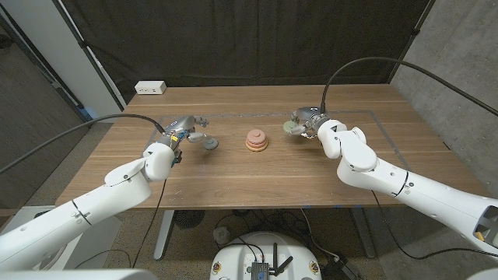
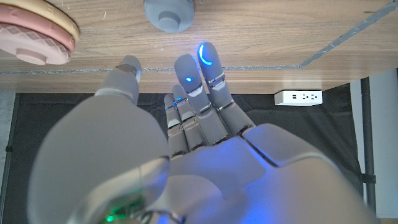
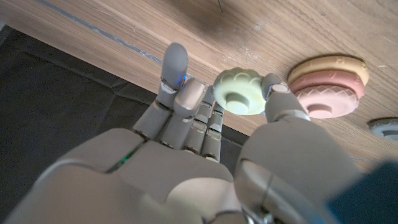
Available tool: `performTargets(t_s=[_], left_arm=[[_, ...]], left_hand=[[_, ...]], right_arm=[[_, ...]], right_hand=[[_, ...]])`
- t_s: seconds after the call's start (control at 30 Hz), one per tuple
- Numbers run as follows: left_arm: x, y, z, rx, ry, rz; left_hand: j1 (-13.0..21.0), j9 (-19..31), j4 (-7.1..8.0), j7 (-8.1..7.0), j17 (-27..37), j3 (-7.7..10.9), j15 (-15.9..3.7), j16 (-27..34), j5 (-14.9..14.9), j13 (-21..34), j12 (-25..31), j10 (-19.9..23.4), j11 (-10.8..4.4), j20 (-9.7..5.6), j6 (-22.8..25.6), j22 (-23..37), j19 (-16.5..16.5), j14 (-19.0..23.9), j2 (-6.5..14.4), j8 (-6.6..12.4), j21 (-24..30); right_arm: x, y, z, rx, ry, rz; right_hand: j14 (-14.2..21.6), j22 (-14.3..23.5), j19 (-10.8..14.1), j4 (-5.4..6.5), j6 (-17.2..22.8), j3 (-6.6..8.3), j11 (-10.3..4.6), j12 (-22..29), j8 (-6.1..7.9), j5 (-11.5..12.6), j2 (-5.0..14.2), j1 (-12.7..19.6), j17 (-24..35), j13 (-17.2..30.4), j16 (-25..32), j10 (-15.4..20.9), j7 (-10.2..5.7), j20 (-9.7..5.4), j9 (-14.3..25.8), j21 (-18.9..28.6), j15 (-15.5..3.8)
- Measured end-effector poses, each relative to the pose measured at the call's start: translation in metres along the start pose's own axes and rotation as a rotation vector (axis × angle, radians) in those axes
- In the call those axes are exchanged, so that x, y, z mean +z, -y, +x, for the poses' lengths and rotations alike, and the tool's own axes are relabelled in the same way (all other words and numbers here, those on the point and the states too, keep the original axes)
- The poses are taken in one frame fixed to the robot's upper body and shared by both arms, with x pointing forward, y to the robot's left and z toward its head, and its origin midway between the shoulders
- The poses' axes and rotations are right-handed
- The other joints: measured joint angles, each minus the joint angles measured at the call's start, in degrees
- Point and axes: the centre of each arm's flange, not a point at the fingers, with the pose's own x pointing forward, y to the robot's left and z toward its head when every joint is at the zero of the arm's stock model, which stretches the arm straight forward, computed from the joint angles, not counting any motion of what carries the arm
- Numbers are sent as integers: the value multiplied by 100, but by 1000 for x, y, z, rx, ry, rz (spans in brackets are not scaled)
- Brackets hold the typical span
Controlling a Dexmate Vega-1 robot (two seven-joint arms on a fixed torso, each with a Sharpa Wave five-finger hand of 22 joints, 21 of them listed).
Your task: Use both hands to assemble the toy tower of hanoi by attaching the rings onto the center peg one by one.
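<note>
While scalloped, the pale green ring (image 3: 239, 92) sits pinched by right hand (image 3: 205, 149) fingers (image 3: 277, 93).

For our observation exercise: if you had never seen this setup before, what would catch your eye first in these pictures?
First, the stacked pink and tan toy tower at the middle of the wooden table. Next, the right hand, just right of the tower, pinching a pale green ring between thumb and fingers. On the tower's other side, the left hand hovers beside a grey ring lying on the table.
</note>
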Motion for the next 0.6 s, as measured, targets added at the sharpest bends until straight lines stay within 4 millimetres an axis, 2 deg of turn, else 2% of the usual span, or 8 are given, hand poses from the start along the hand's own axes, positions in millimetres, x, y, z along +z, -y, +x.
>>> performTargets(t_s=[0.6], left_arm=[[-4,-2,-3,3,-5,12]], left_hand=[[0,30,-25,30,0,25,0,0,0,-1,0,53,5,0,31,0,0,0,0,0,0]], right_arm=[[27,13,-3,-30,99,-27]], right_hand=[[11,18,46,0,0,0,0,-35,-30,-1,0,0,-1,27,0,0,0,-4,-5,0,11]])
